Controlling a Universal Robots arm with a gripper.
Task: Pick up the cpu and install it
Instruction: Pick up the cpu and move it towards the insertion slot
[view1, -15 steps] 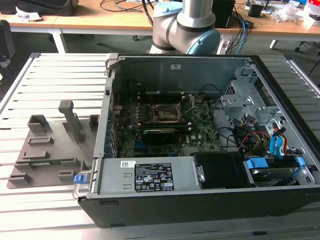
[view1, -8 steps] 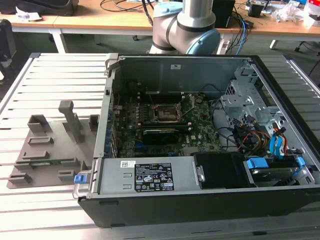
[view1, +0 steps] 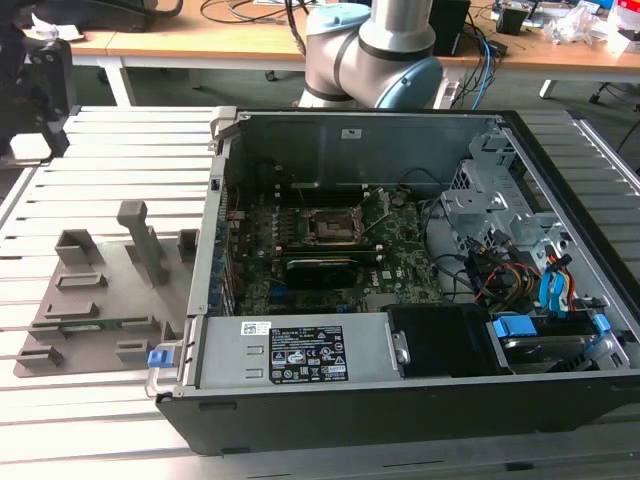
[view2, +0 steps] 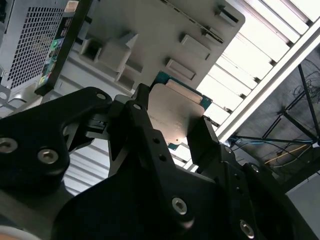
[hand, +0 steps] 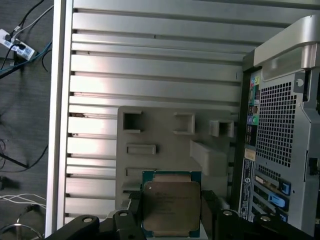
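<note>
Clamping square cpu (matte silver lid, teal rim) in black tool over grey moulded tray.

Open computer case, grey holder tray, slatted table

This was a robotics lab or workshop. An industrial robot arm stood at a slatted aluminium workbench that bore an opened desktop computer case and a grey parts fixture. Behind it, wooden desks were strewn with tangled cables.
</note>
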